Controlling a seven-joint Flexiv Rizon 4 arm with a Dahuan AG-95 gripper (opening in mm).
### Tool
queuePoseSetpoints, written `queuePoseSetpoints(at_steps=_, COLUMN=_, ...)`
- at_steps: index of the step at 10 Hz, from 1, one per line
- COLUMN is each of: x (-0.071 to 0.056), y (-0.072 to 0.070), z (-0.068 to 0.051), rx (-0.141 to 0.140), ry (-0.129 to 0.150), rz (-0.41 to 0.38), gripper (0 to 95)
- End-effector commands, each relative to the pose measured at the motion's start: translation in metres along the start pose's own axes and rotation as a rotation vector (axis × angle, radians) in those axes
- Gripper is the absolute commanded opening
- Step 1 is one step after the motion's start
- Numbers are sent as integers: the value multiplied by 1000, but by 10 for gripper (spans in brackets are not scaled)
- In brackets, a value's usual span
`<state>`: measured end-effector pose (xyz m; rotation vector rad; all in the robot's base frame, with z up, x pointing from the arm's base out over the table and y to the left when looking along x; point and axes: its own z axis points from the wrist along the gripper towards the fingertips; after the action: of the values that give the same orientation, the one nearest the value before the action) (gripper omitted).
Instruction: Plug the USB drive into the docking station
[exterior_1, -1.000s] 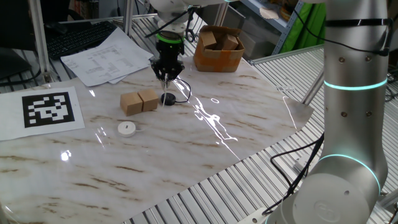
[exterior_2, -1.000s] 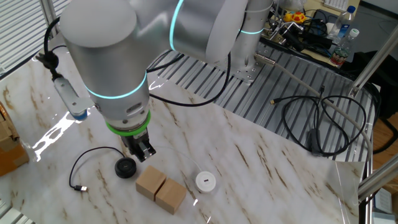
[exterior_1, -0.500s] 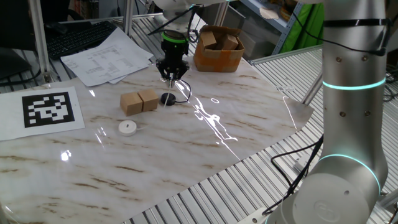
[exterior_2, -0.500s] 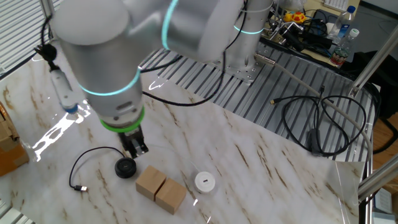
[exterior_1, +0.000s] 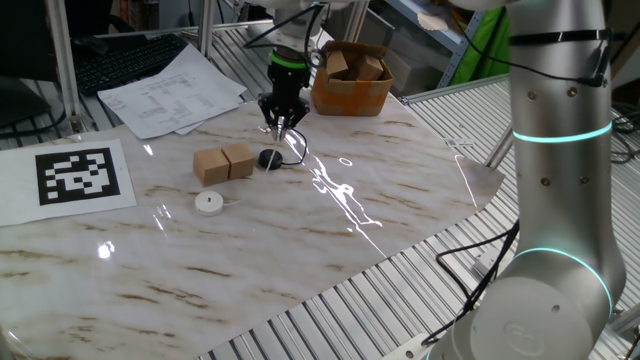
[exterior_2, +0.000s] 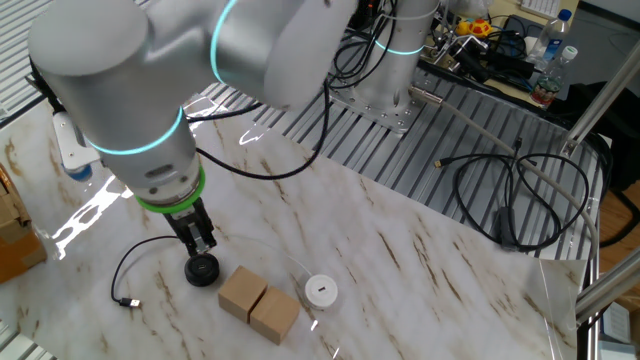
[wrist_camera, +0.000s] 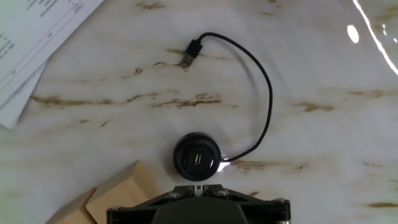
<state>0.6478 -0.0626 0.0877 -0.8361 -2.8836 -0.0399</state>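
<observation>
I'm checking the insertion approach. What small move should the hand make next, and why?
Probably ease the hand straight down. It hangs above the round black docking station, whose slot faces up and sits nearly in line with the small pale tip, apparently the USB drive, pinched in it; nothing is plugged in yet.

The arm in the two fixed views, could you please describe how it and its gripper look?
The arm is built of fat, glossy silver-grey segments with glowing cyan rings at the joints. A bright green band sits at the wrist, just above the small black gripper. Black cables trail from the arm's base across the slatted bench.
</observation>
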Motion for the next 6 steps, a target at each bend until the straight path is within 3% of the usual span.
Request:
queuePoseSetpoints(at_steps=1, x=-2, y=1, z=1, rx=-4, ry=-6, rz=-21, gripper=0)
queuePoseSetpoints(at_steps=3, x=-5, y=3, z=5, rx=-9, ry=-22, rz=-39, gripper=0)
queuePoseSetpoints(at_steps=6, x=-11, y=7, z=8, rx=-26, ry=-23, rz=-38, gripper=0)
